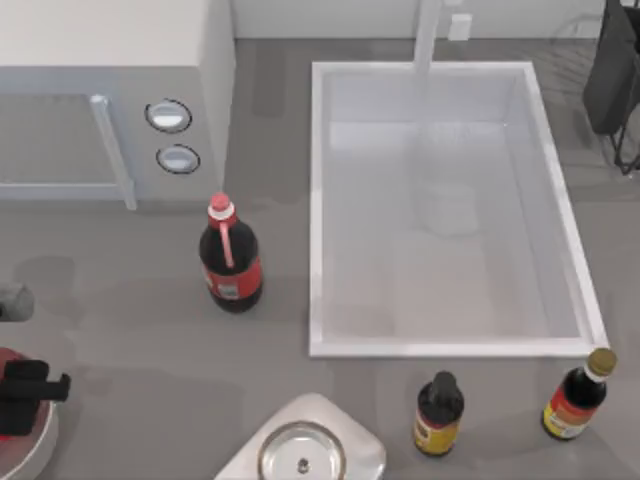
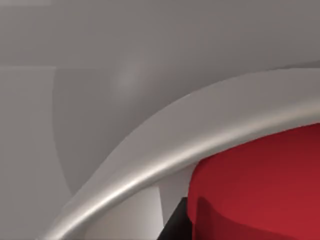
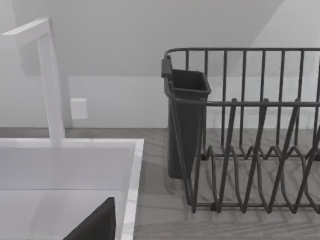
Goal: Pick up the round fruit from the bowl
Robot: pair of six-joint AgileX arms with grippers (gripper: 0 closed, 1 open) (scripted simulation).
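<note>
A grey countertop runs throughout. A white sink basin sits toward one o'clock, its tap at twelve. A pale microwave stands at ten o'clock, a dark wire dish rack at two, before a plain white wall.

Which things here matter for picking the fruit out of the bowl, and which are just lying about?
For the job: round fruit, bowl, left hand over them.

Lying about: cola bottle, two small dark bottles, sink, microwave, metal disc, dish rack.
</note>
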